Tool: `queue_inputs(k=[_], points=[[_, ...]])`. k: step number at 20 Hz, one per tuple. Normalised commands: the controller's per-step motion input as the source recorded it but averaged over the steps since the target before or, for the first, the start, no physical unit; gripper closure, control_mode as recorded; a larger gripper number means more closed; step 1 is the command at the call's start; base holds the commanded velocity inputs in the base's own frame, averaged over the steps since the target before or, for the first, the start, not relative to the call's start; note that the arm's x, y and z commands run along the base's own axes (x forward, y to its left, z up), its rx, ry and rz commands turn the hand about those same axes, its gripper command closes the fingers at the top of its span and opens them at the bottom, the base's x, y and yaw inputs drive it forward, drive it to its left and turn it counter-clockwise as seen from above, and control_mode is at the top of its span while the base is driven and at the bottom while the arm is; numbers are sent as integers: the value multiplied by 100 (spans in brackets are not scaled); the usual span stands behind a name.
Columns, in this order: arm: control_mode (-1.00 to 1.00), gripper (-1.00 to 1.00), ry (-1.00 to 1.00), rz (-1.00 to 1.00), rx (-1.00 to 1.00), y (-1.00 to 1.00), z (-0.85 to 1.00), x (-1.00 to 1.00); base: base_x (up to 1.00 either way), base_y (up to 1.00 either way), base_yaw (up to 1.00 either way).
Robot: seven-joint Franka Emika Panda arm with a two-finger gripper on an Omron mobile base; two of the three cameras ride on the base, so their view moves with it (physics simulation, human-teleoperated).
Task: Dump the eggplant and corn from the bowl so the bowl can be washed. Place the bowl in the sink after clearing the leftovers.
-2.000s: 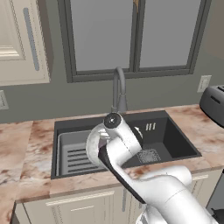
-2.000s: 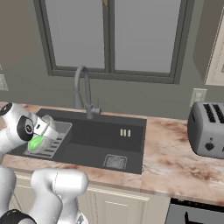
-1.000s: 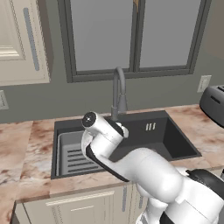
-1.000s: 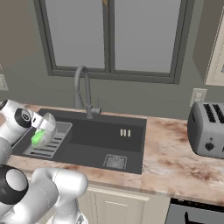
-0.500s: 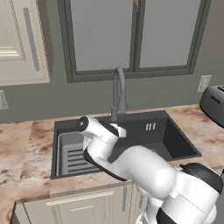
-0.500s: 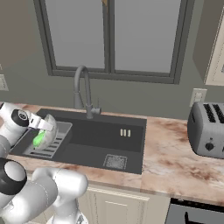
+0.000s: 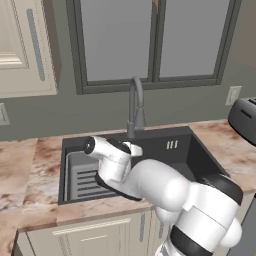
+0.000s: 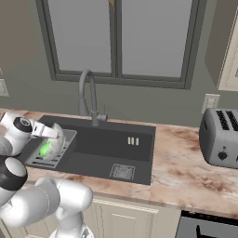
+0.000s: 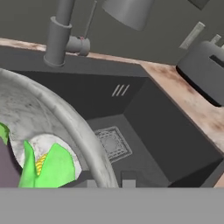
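Item: shallow round pale grey-white bowl, held tilted over the left end of the large dark grey recessed sink, above the lighter grey slotted basket; judged rigid, smooth and rather slippery, light, best taken at the rim.
Contents: bright green corn lump with a yellowish part, lying low against the inner wall; dark purple eggplant piece just beside it at the frame's left edge, mostly cut off; both judged small, light and apt to slide or roll out once the tilt steepens.
Fingers: tips hidden at the bowl's rim; cannot tell whether apart or clamped, though the bowl seems carried by the hand.
Surroundings: tall grey gooseneck faucet; marbled bench; grey toaster.
Obscured: square drain partly behind the rim; the corn shows in the right base view as a green glow only.
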Motion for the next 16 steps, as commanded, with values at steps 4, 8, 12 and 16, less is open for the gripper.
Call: queue_inputs(k=[4,8,12,16], points=[[-100,100,0,0,-19,39,-1,4,0,0,0],[-100,100,1,0,-12,22,0,1,0,0,0],[-100,100,0,0,-11,23,0,0,0,0,0],[-100,100,0,0,-5,11,0,0,0,0,0]])
